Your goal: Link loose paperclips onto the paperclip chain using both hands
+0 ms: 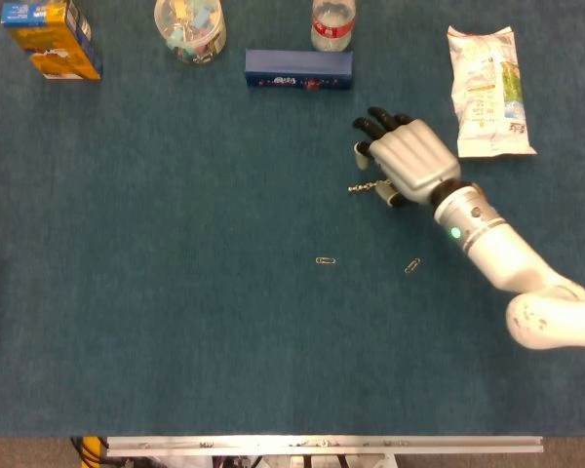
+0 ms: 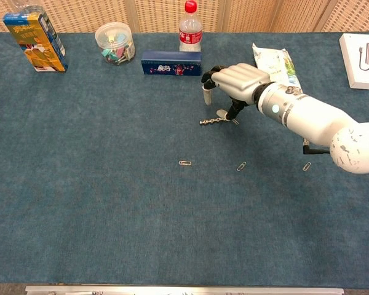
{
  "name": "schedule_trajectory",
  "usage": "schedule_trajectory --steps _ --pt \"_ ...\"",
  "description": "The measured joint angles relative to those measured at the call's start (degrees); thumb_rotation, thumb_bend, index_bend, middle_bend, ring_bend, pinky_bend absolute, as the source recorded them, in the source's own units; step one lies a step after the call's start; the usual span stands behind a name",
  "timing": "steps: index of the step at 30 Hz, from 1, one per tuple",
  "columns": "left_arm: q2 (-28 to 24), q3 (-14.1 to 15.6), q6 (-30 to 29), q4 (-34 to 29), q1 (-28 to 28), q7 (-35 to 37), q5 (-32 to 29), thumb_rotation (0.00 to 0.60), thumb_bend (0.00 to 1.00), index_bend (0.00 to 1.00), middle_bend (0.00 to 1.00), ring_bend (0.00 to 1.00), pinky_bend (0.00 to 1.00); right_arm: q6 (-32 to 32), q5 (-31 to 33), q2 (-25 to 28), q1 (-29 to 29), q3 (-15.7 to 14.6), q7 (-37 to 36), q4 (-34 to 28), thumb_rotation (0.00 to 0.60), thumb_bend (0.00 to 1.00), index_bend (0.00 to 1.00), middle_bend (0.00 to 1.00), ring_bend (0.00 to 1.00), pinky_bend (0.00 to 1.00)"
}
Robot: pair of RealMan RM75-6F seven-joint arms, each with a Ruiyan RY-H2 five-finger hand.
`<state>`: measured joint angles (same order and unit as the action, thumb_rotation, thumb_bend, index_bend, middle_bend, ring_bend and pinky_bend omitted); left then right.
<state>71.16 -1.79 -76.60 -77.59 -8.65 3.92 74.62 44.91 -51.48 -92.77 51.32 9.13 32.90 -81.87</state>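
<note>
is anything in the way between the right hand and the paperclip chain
Nothing visible is. The right hand hangs over the right end of the paperclip chain, fingers pointing down at it, with only bare blue table beneath. The loose paperclips lie nearer the front, apart from it.

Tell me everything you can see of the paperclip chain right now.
The silver metal paperclip chain lies flat on the blue cloth-covered table, a short, thin run of linked clips stretching roughly left to right, with one clip at its right end splayed out at an angle. The right hand is arched directly over that right end, fingers pointing down around it; whether they touch the chain cannot be told. In the head view only the chain's left part shows past the hand.
</note>
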Motion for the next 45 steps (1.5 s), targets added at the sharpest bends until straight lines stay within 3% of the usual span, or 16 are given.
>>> schedule_trajectory --steps 21,45 --pt "0.52 -0.15 1.06 2.77 1.33 2.44 1.48 0.6 0.27 0.35 0.1 0.05 0.01 4.39 9.84 -6.02 2.66 -1.77 6.0 2.39 0.6 0.27 0.42 0.14 0.05 0.21" --pt "1.39 -0.03 1.25 6.03 2.6 5.95 3.21 0.6 0.27 0.35 0.1 0.05 0.01 10.14 16.42 -11.79 4.74 -0.94 13.59 4.72 0.6 0.28 0.47 0.14 0.05 0.21"
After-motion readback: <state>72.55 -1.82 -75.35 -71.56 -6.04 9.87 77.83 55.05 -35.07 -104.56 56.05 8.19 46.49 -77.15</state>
